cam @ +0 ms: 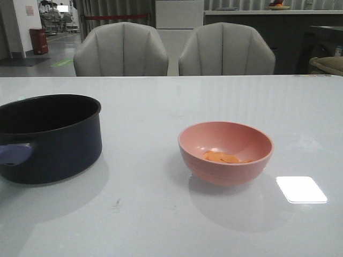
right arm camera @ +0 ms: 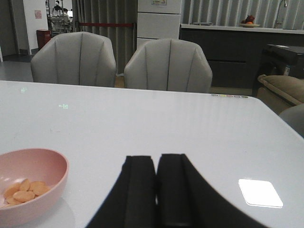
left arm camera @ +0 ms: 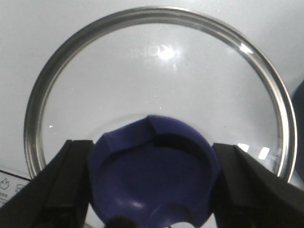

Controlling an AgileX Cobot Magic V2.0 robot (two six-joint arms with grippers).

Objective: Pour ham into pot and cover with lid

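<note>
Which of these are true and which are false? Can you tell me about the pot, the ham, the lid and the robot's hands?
1. The ham is in the pink bowl. True.
2. The lid sits on the pot. False: the pot is open on top, and the lid lies on the table under the left gripper.
3. The right gripper is shut and holds nothing. True.
4. The pot stands right of the bowl in the front view. False: it stands left.

From the front we look low across the table [cam: 161, 107] toward two chairs [cam: 120, 51]; our right wrist view shares the pink bowl [right arm camera: 28, 187]; our left wrist looks closely down on the lid [left arm camera: 156, 85]
</note>
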